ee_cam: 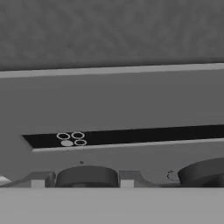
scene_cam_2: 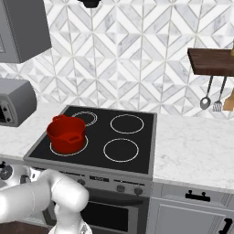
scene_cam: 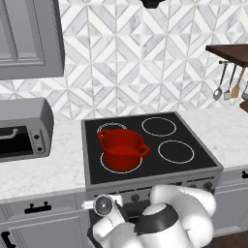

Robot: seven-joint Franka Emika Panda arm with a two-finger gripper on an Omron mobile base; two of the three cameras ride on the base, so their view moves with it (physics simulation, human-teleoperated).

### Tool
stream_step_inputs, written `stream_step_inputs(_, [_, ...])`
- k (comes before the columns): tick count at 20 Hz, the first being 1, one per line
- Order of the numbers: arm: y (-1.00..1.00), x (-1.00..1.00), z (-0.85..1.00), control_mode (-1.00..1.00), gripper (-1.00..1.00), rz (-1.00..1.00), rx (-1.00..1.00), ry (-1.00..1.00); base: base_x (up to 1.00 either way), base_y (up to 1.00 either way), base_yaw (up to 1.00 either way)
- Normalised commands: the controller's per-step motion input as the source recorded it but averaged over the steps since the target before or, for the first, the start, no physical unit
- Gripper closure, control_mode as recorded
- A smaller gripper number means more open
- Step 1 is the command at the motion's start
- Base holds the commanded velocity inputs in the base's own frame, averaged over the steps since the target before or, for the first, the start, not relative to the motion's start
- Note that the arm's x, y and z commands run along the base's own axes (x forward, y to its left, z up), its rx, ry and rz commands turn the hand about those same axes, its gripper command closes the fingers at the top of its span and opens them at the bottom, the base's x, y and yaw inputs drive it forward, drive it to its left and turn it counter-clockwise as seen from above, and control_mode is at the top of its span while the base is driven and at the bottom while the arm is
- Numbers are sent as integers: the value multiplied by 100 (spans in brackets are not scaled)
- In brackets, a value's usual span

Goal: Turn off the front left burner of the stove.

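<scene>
The grey steel stove (scene_cam: pixel 150 181) with its black glass top sits in the white marble table (scene_cam: pixel 38 169), and its front left burner (scene_cam: pixel 121 162), a large thin white ring, lies under the red two-handled pot (scene_cam: pixel 121 147) at the near left of the glass. The white arm (scene_cam: pixel 160 218) is folded low against the stove's front, just below the row of dark knobs.

In the hand view the gripper (ee_cam: pixel 82 183) faces the control panel closely. Its two small grey fingers (ee_cam: pixel 38 180) stand apart, one on each side of a dark round knob (ee_cam: pixel 86 176), the leftmost one seen there, with a second knob (ee_cam: pixel 203 173) off to the right. Whether the pads touch the knob cannot be told. Above the bracketed knob a black strip (ee_cam: pixel 131 136) carries a small burner diagram (ee_cam: pixel 71 139) of four rings, with the lower left one filled in, which suggests this knob serves the front left burner.

The step in hand looks like the final approach to the knob. The next move would call for easing forward, closing on the knob squarely, then rolling the wrist to turn it to off without slipping.
</scene>
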Motion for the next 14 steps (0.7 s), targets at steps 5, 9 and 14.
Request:
stream_step_inputs(5, [-24, 0, 0, -100, 100, -33, 50, 0, 0, 0, 0])
stream_step_inputs(9, [-9, 0, 6, -100, 100, -13, 21, 1, 0, 0, 0])
stream_step_inputs(14, [0, 0, 0, -100, 100, 0, 0, 0, 0, 0, 0])
